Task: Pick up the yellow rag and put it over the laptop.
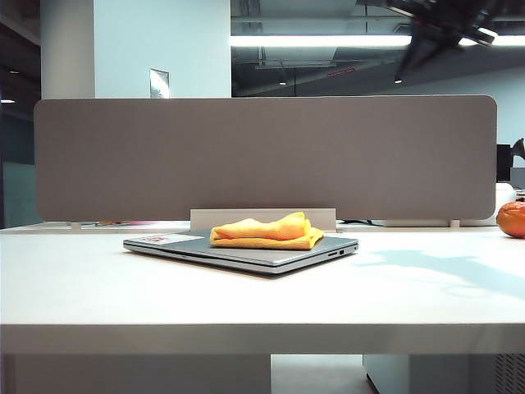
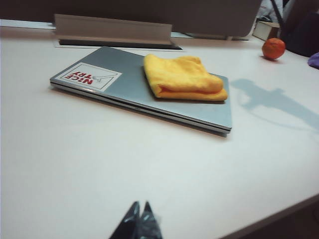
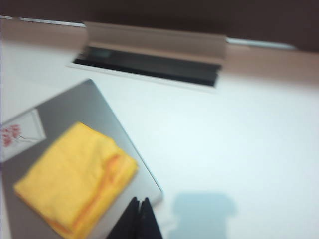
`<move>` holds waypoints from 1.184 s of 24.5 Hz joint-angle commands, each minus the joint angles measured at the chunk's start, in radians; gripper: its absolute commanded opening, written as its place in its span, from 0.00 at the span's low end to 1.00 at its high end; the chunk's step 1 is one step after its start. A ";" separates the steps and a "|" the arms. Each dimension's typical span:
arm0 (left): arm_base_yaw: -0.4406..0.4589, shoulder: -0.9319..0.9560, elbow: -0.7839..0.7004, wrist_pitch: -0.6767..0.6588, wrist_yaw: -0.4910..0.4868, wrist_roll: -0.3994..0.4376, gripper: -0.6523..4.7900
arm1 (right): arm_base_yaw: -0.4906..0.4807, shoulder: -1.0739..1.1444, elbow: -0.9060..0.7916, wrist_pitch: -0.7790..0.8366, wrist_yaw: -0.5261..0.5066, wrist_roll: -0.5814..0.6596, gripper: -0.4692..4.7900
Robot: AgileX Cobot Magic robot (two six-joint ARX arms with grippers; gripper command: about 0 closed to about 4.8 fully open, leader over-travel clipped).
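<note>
The yellow rag (image 1: pixel 265 231) lies folded on the closed silver laptop (image 1: pixel 246 253), on the half of the lid away from the white-and-red sticker. The left wrist view has the rag (image 2: pixel 184 77) and laptop (image 2: pixel 124 84) across the table, well beyond my left gripper (image 2: pixel 140 205), which is shut and empty. My right gripper (image 3: pixel 140 200) is shut and empty, hanging high above the table, to the right of the laptop. The right arm (image 1: pixel 447 20) is a dark blur high at the upper right of the exterior view.
An orange fruit (image 1: pixel 513 219) sits at the table's far right edge. A grey divider panel (image 1: pixel 262 156) stands behind the laptop, with a cable slot and raised flap (image 3: pixel 149 64) at its foot. The arm's shadow (image 1: pixel 443 267) falls on the white table.
</note>
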 commanded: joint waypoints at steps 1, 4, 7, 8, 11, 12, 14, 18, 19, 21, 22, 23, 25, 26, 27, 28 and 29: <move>0.000 0.001 0.002 -0.011 -0.018 0.001 0.11 | -0.025 -0.088 -0.127 0.034 -0.011 -0.004 0.09; -0.001 0.001 0.002 -0.011 -0.018 0.000 0.11 | -0.045 -0.176 -0.255 0.085 -0.021 -0.003 0.09; -0.001 0.001 0.002 -0.011 -0.023 0.000 0.11 | -0.069 -0.265 -0.386 0.155 -0.029 0.025 0.09; -0.001 0.001 0.002 -0.011 -0.038 0.000 0.11 | -0.074 -0.299 -0.437 0.185 -0.029 0.040 0.09; -0.001 0.001 0.001 -0.011 -0.101 0.000 0.11 | -0.079 -0.386 -0.565 0.267 -0.028 0.065 0.09; 0.000 0.001 0.001 -0.011 -0.145 0.000 0.11 | -0.079 -0.439 -0.637 0.312 -0.028 0.075 0.09; 0.000 0.001 0.001 -0.011 -0.217 0.000 0.11 | -0.078 -0.519 -0.740 0.387 -0.028 0.118 0.09; 0.000 0.001 0.001 -0.011 -0.282 0.000 0.11 | -0.078 -0.667 -0.920 0.505 -0.017 0.162 0.09; 0.000 0.001 0.001 -0.011 -0.282 0.000 0.11 | -0.078 -0.690 -0.945 0.512 -0.007 0.163 0.09; 0.000 0.001 0.001 -0.011 -0.281 0.000 0.11 | -0.078 -0.743 -0.997 0.524 0.008 0.166 0.09; 0.000 0.001 0.001 -0.011 -0.280 0.000 0.11 | -0.078 -0.768 -1.018 0.530 0.019 0.177 0.09; 0.000 0.001 0.001 -0.011 -0.280 0.000 0.11 | -0.078 -0.798 -1.048 0.546 0.035 0.197 0.09; 0.000 0.001 0.001 -0.011 -0.280 0.000 0.11 | -0.078 -0.859 -1.100 0.561 0.079 0.222 0.09; 0.000 0.001 0.001 -0.011 -0.280 0.000 0.11 | -0.078 -0.886 -1.123 0.566 0.096 0.227 0.09; 0.000 0.001 0.001 -0.011 -0.280 0.000 0.11 | -0.078 -0.920 -1.152 0.576 0.113 0.233 0.09; 0.000 0.001 0.001 -0.011 -0.281 0.000 0.11 | -0.078 -0.947 -1.175 0.580 0.115 0.233 0.09; 0.000 0.001 0.001 -0.011 -0.282 0.000 0.11 | -0.078 -0.973 -1.197 0.584 0.115 0.233 0.09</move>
